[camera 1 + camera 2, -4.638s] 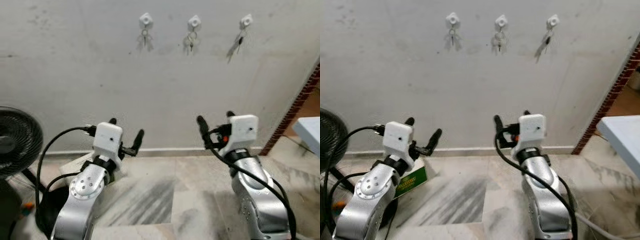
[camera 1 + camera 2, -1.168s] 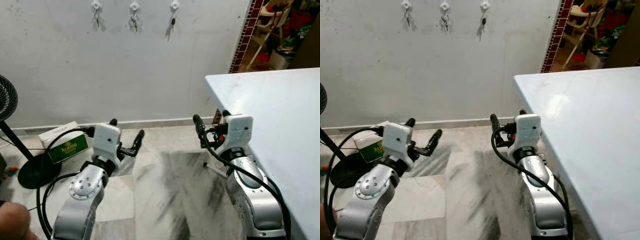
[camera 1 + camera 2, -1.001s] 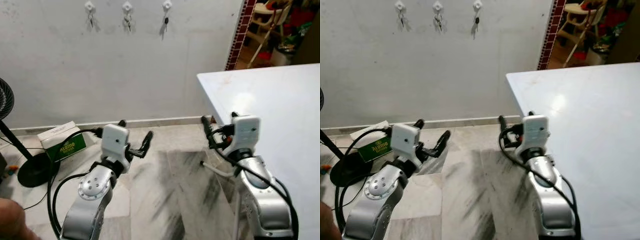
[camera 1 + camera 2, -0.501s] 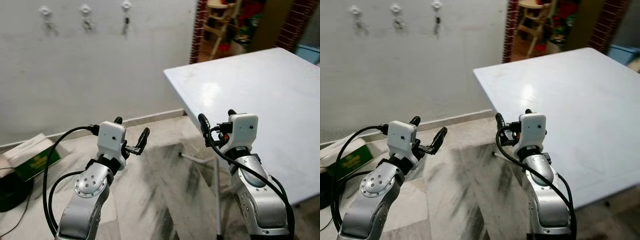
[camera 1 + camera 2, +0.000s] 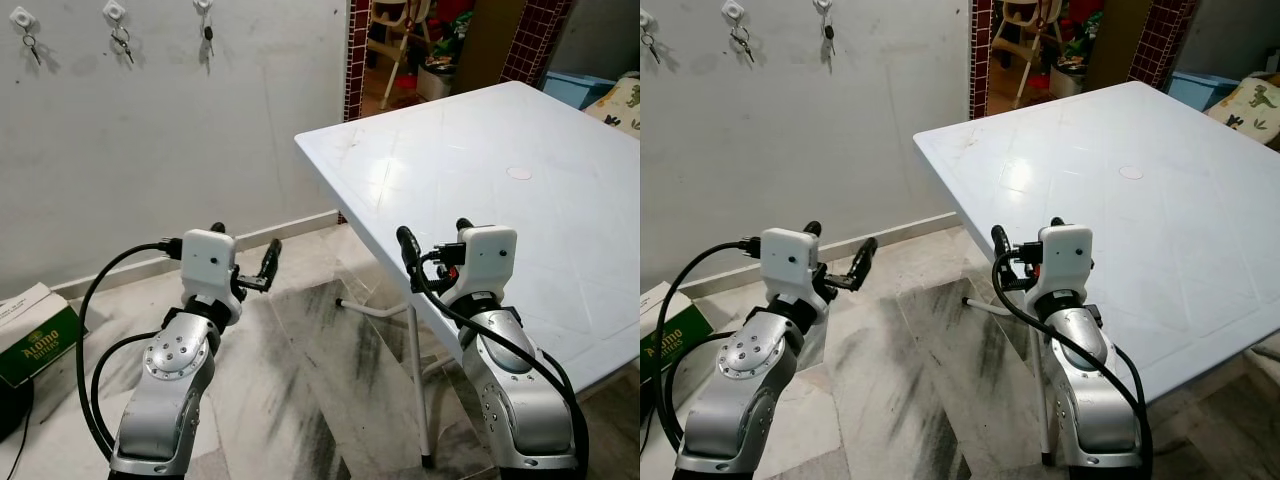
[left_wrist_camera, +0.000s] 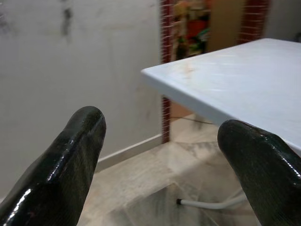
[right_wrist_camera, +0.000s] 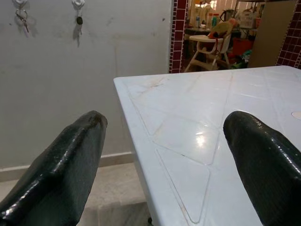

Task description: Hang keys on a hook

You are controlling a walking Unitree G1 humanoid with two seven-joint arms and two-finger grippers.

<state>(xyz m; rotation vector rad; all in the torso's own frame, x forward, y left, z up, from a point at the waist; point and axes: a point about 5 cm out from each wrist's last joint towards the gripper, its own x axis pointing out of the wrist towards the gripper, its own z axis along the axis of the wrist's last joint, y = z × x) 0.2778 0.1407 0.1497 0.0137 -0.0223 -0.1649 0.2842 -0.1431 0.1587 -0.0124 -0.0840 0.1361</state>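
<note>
Three sets of keys (image 5: 120, 44) hang from white hooks (image 5: 113, 11) high on the wall, light, jangly metal best pinched at the ring. Both the left gripper (image 5: 243, 262) and right gripper (image 5: 432, 247), fingers apart and empty, hover beside a white table (image 5: 560, 200).

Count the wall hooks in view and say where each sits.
3, in a row high on the wall: left hook, middle hook, right hook at the frame's top. Each carries keys.

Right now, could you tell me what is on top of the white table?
The white table carries one faint round mark near its middle. The right claw and its arm cover part of the near edge; the near right corner is cropped.
</note>
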